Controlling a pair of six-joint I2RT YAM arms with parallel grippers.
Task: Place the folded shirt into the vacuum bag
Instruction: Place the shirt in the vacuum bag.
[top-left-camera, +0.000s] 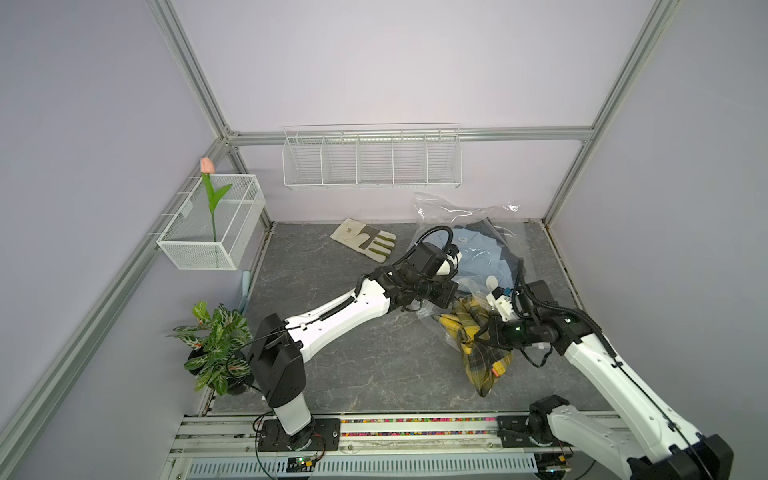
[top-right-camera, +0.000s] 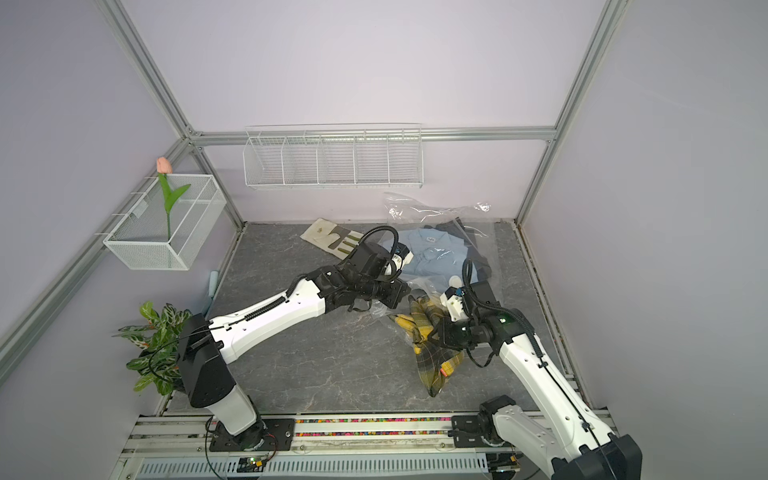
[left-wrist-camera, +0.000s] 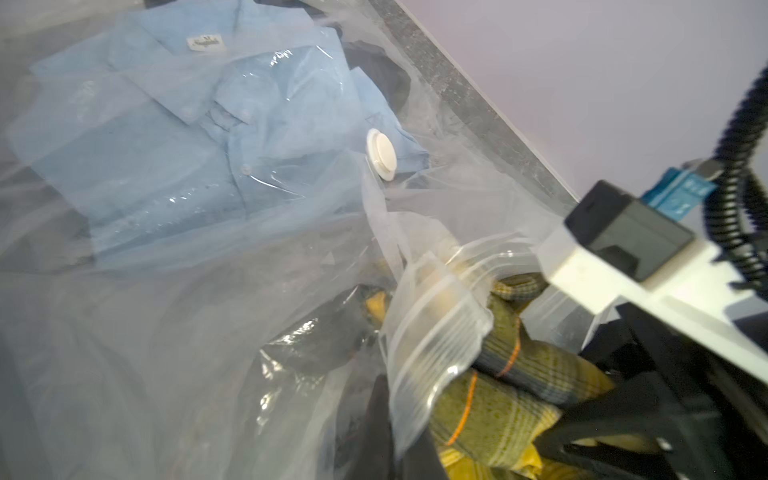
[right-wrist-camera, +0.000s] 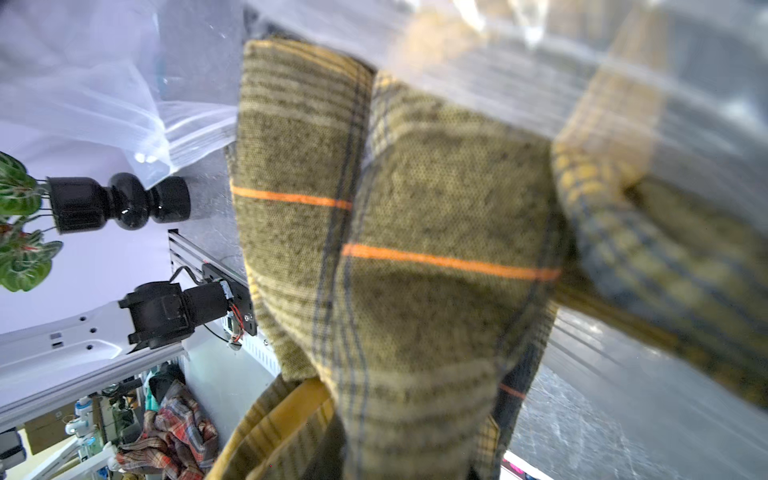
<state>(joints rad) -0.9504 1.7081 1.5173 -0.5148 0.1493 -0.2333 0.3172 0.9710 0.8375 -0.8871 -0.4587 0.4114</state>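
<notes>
Walls (top-left-camera: 374, 62) lilac, aluminium frame (top-left-camera: 519, 134) | floor: grey marbled slab (top-left-camera: 353, 374) | back wall: white wire rack (top-left-camera: 372, 166) | left wall: mesh basket (top-left-camera: 199, 249), pink tulip (top-left-camera: 206, 165) | potted plant (top-left-camera: 216, 345) | light even

The vacuum bag (top-left-camera: 465, 214), clear and crinkled, lies in the far right corner of the worktop (top-left-camera: 353, 365), showing its round white valve (left-wrist-camera: 381, 153). Its zip-seal strip (left-wrist-camera: 432, 328) drapes over the shirt (top-left-camera: 486, 365), a bunched yellow plaid bundle. The shirt's far end is under the plastic and its near end is outside.

You get soft, even overhead light in both top views, faint shadows on the tabletop (top-left-camera: 353, 365), white glare on the crinkled vacuum bag (top-left-camera: 467, 210), and the plaid shirt (right-wrist-camera: 415, 257) smeared out of focus in the right wrist view.
</notes>
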